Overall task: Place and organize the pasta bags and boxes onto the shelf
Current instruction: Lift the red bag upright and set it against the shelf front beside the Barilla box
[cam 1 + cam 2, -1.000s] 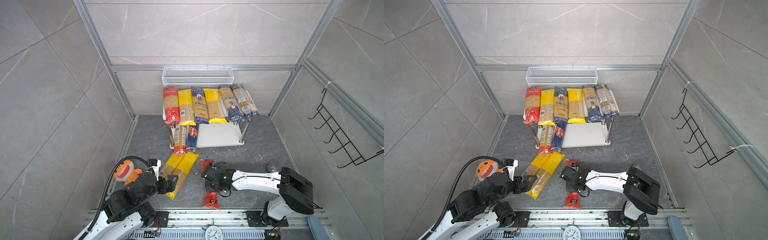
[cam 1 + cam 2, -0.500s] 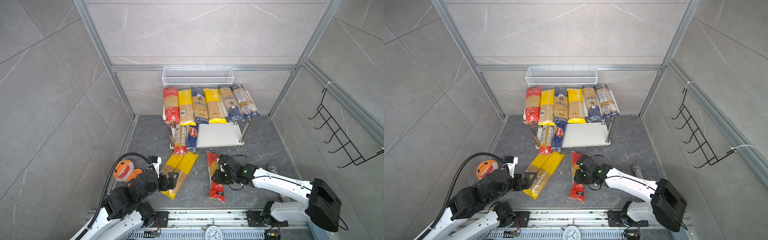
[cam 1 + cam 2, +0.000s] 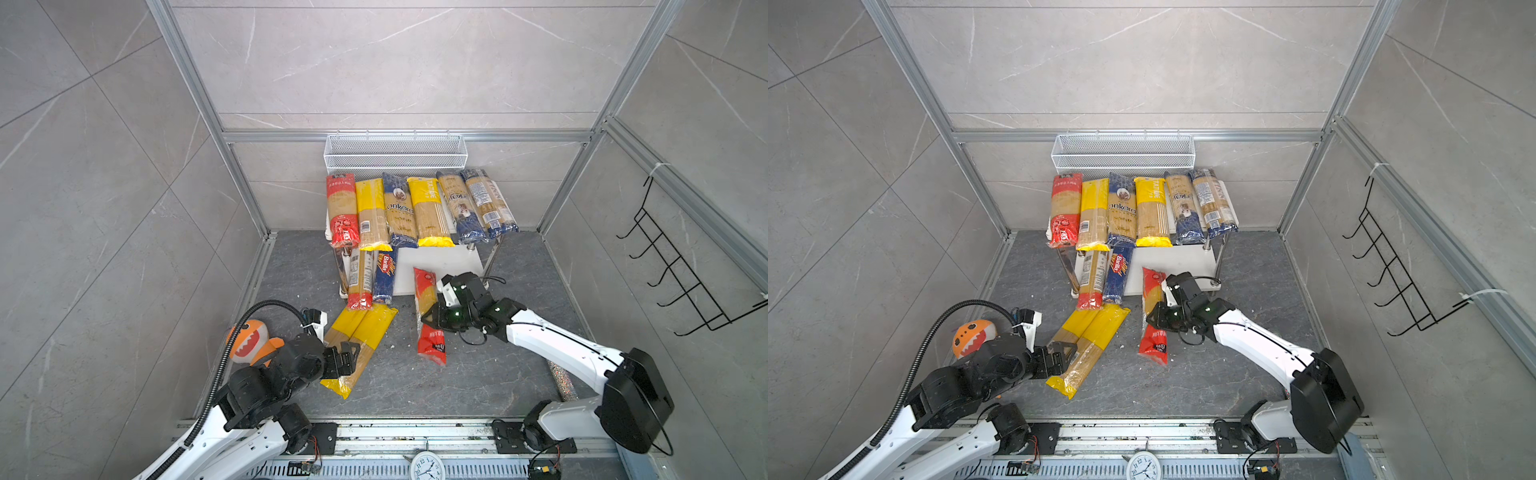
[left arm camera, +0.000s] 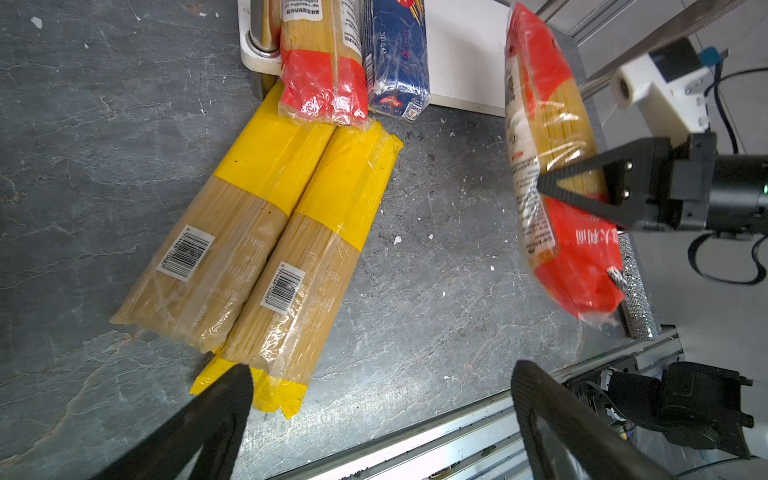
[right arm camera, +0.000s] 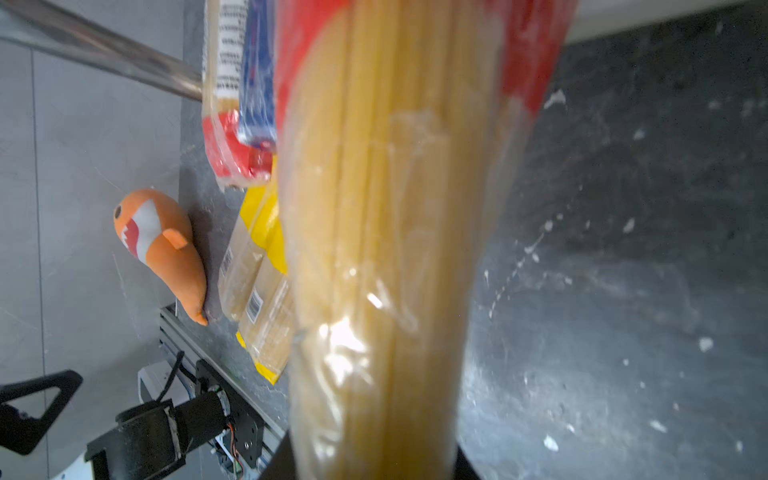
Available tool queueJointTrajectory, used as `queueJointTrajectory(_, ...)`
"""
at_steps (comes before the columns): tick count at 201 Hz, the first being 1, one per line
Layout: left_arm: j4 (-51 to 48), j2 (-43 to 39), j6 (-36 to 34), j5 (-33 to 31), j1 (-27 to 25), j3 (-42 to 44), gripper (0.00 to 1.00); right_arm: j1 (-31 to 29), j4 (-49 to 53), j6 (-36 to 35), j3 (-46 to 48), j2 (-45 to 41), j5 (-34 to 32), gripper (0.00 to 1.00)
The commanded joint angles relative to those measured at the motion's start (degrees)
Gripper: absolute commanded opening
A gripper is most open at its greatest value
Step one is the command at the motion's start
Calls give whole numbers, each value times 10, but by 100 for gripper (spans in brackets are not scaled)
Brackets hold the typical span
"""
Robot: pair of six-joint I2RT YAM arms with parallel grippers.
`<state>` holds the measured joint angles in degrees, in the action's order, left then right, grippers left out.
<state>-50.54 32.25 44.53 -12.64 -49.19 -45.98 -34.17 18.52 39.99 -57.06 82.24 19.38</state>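
Right jaws on red-ended spaghetti packet (image 3: 431, 341)

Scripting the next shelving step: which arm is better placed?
Right. The right end effector is shut on the red-ended packet beside the shelf; the left end effector hangs open over the yellow packets.

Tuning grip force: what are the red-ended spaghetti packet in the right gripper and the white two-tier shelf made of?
Red-ended spaghetti packet in the right gripper: thin glossy clear plastic film, by its crinkles and glare. White two-tier shelf: smooth white boards, plastic or coated wood, unclear; mirror-shiny legs, likely metal tube.
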Motion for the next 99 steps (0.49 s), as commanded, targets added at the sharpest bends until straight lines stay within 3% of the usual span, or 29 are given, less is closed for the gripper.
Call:
queueJointTrajectory(1,19,8,-19,-21,1,-31,100,34,-111,-30,-69,45,56,0)
queueJointTrajectory(49,33,11,-35,-58,1,-34,100,90,-163,-41,-211,208,141,0)
queueJointTrajectory(99,37,22,-46,-74,1,-39,100,102,-111,-70,-347,334,135,2)
